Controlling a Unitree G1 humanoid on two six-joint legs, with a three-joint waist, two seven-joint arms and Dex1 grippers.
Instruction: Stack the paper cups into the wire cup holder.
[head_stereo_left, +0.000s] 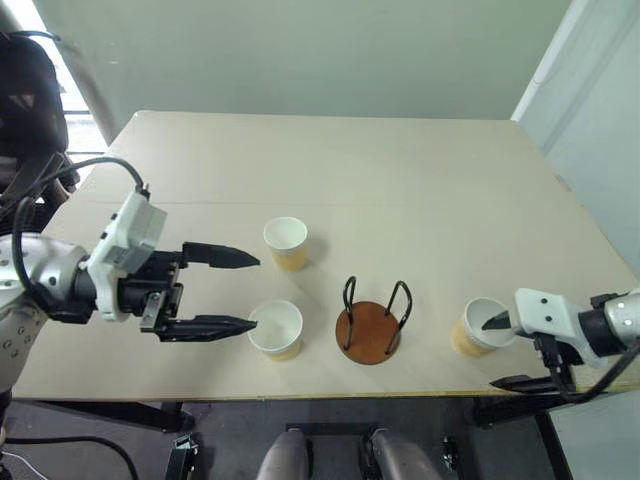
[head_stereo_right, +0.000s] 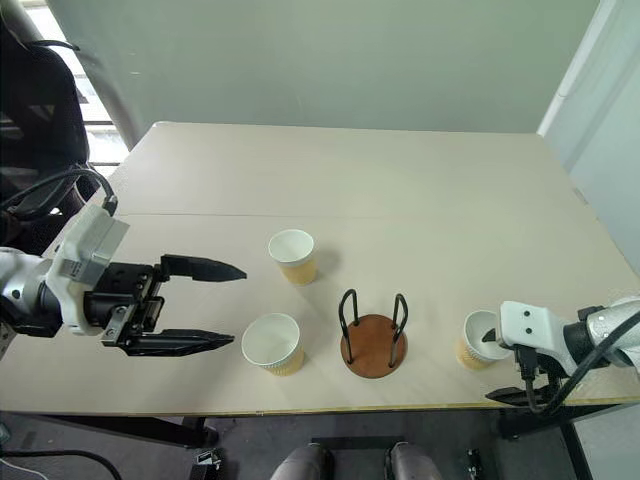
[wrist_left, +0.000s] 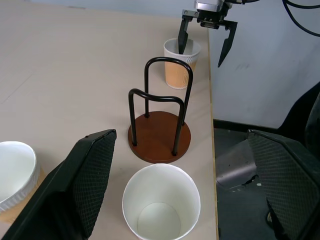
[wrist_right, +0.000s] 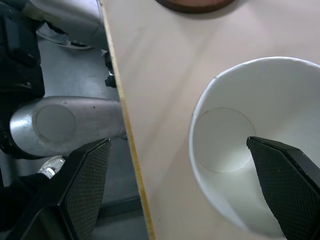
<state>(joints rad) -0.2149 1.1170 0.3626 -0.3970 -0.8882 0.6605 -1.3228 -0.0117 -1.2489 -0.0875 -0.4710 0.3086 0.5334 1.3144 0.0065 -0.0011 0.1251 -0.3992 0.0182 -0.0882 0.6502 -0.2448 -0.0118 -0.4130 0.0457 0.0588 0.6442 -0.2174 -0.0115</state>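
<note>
Paper cup (head_stereo_left: 478, 327) sits right at the table's near edge beside the empty holder (head_stereo_left: 369, 330), and the right gripper (head_stereo_left: 508, 350), wide open holding nothing, straddles its rim, so a clumsy pinch could knock it off

Head pair: we look forward and down from above the near edge of the table (head_stereo_left: 420, 170), taking in its whole top.
Stereo shift: our two eyes share one scene, the right eye set slightly to the side.
Left wrist: we look low along the left gripper (wrist_left: 180, 185) across the tabletop, close over the nearest cup (wrist_left: 161, 202), past the wire cup holder (wrist_left: 159, 127) to the right gripper (wrist_left: 202, 42) at the far cup (wrist_left: 181, 62).
Right wrist: we look steeply down, very near, into that same cup (wrist_right: 260, 145) at the table's edge.
Shared: holder and all three cups appear in head and left-wrist views.
</note>
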